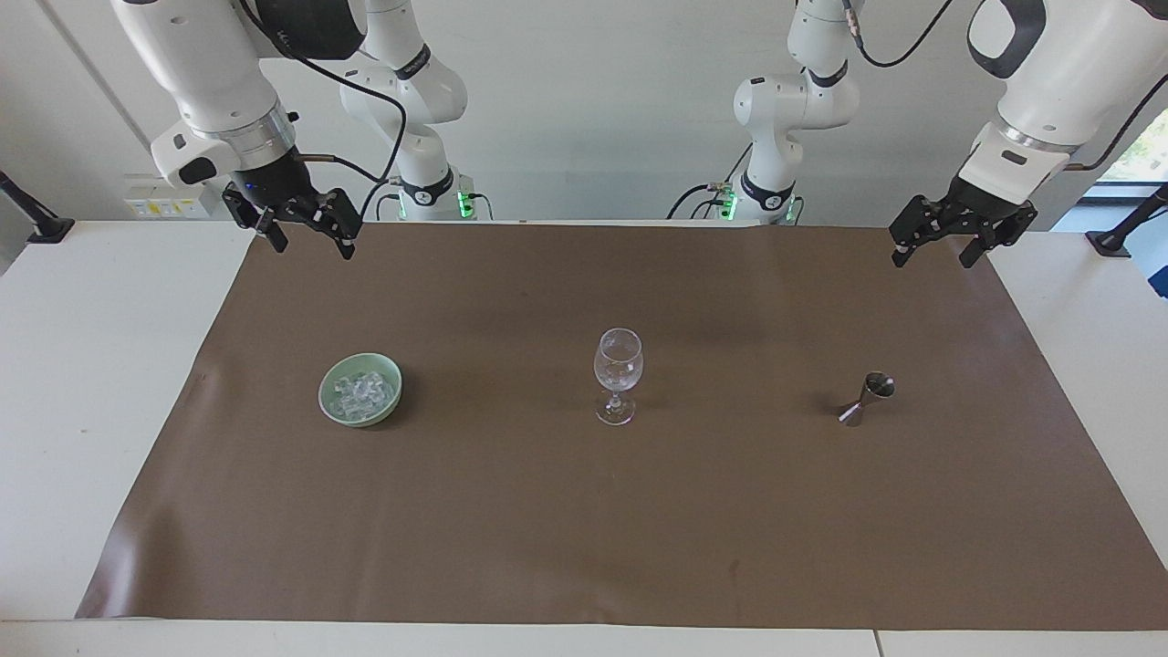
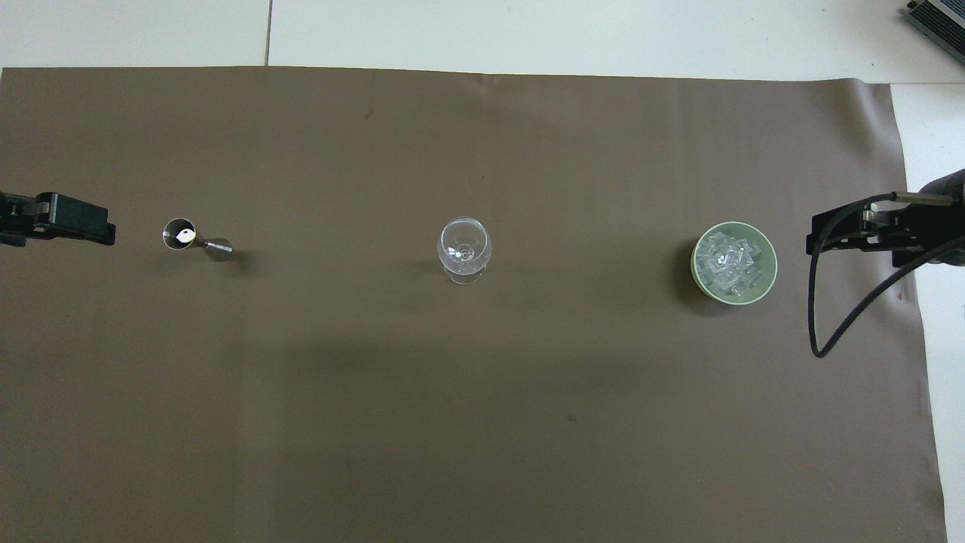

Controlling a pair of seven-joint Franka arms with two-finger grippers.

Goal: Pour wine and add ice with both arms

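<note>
A clear wine glass [image 1: 619, 374] [image 2: 464, 249] stands upright mid-mat. Toward the right arm's end sits a pale green bowl [image 1: 324, 396] [image 2: 696, 265] heaped with ice [image 1: 362, 392] [image 2: 727, 260]. A small steel jigger [image 1: 867, 399] [image 2: 192, 239] stands toward the left arm's end. I cannot tell what its cup holds, and no wine shows. My right gripper [image 1: 312, 245] [image 2: 818, 241] hangs open and empty in the air near the bowl's end of the mat. Near the jigger's end, my left gripper [image 1: 934, 257] [image 2: 102, 228] hangs likewise, open and empty. Neither touches anything.
A brown mat [image 1: 584, 529] covers most of the white table [image 1: 91, 411]. The three things stand in one row across it. A black cable [image 2: 822, 324] loops down from the right wrist beside the bowl.
</note>
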